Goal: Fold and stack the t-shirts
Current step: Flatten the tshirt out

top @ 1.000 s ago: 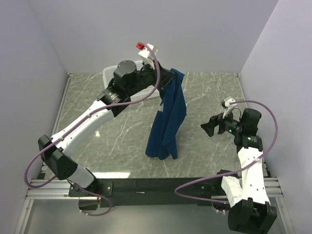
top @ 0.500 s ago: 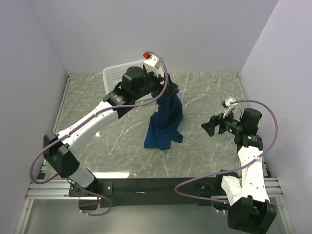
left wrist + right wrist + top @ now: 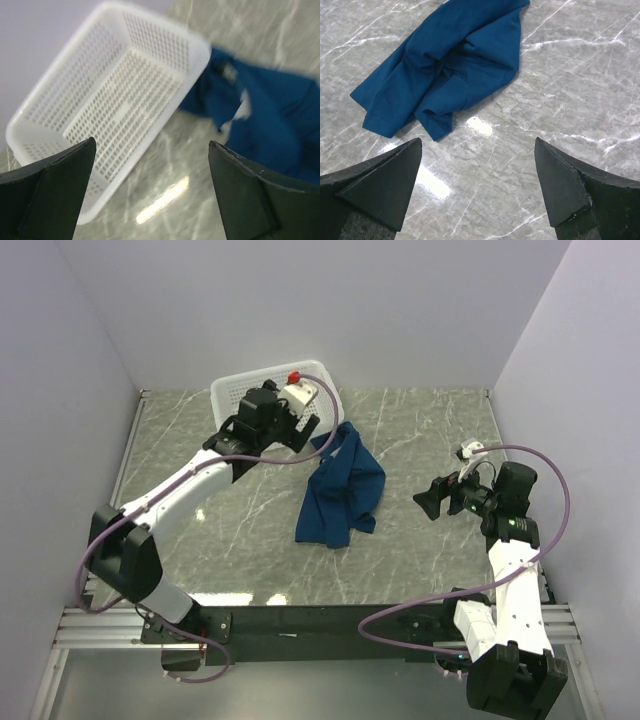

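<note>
Dropped, the limp t-shirt [image 3: 340,495] lies crumpled; left claw [image 3: 151,145] and right claw [image 3: 477,142] both spread; shift the basket

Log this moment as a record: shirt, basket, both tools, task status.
shirt: blue, crumpled in a heap on the table, unfolded
basket: white, far left, nothing inside, beside the shirt
left tool: open, empty, raised between basket and shirt
right tool: open, empty, right of the shirt, facing it
status: folding not yet begun
</note>
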{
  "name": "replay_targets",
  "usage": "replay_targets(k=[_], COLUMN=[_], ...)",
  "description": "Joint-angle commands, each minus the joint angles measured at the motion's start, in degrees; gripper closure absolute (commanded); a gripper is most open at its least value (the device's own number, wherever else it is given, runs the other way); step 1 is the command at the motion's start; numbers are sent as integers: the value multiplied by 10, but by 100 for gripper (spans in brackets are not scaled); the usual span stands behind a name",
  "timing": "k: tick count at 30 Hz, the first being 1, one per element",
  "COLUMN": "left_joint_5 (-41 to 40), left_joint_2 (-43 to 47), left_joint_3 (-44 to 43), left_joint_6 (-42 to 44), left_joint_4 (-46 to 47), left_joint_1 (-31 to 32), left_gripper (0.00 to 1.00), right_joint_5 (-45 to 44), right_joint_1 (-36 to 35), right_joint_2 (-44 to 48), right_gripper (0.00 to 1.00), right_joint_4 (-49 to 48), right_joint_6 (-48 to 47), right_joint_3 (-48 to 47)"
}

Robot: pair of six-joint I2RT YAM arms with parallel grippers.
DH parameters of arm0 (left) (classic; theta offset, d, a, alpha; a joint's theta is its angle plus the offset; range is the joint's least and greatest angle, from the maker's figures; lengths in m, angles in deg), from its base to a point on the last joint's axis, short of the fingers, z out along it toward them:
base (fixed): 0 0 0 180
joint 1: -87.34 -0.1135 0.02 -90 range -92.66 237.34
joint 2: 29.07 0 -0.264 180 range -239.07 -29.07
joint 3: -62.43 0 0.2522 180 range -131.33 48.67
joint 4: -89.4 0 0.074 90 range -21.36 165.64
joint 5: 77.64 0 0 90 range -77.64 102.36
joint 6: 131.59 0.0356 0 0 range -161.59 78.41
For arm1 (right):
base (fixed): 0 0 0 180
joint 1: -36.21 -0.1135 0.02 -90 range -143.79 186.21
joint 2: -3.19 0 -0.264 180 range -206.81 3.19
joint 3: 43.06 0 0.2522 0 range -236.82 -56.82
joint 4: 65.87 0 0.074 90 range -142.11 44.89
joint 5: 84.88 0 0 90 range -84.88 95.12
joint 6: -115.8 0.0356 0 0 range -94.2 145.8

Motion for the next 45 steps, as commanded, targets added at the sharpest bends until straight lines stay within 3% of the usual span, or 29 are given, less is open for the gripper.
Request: replay_targets(k=[1,5,13,22,25,26,27,28,34,36,41,45], left_joint_5=[69,202,186,131,112,105,97,79,15,-45,-103,-134], left_joint_2=[-37,-95,-233,-298,-295,-281,-272,-247,-114,-70,-92,-147], left_joint_3=[7,-47,-170,-181,-160,-149,-134,-99,66,94,38,-44], left_joint_6=[109,177,240,251,247,243,242,244,182,96,-95,-179], left_joint_4=[6,-59,-145,-134,-120,-94,-79,-61,46,54,-53,-110], left_joint_1=[-49,-101,-103,-102,-101,-99,-99,-96,-96,-112,-198,-236], left_gripper=[1,6,13,32,58,82,95,100,100,100,100,100], right_joint_5=[3,4,6,10,9,9,9,9,16,20,29,30], right_joint_1=[6,9,11,16,17,18,18,18,28,30,31,30], right_joint_2=[3,3,2,-1,-3,0,0,1,9,11,13,15], right_gripper=[1,1,1,1,1,1,1,1,1,1,1,1], right_joint_4=[-14,-12,-11,-11,-11,-11,-11,-11,-10,-10,-11,-9], right_joint_6=[-7,-7,-7,-6,-6,-6,-6,-6,-3,-2,1,0], right_joint_3=[1,2,-1,-2,-2,-2,-2,-2,-2,-2,-2,-2])
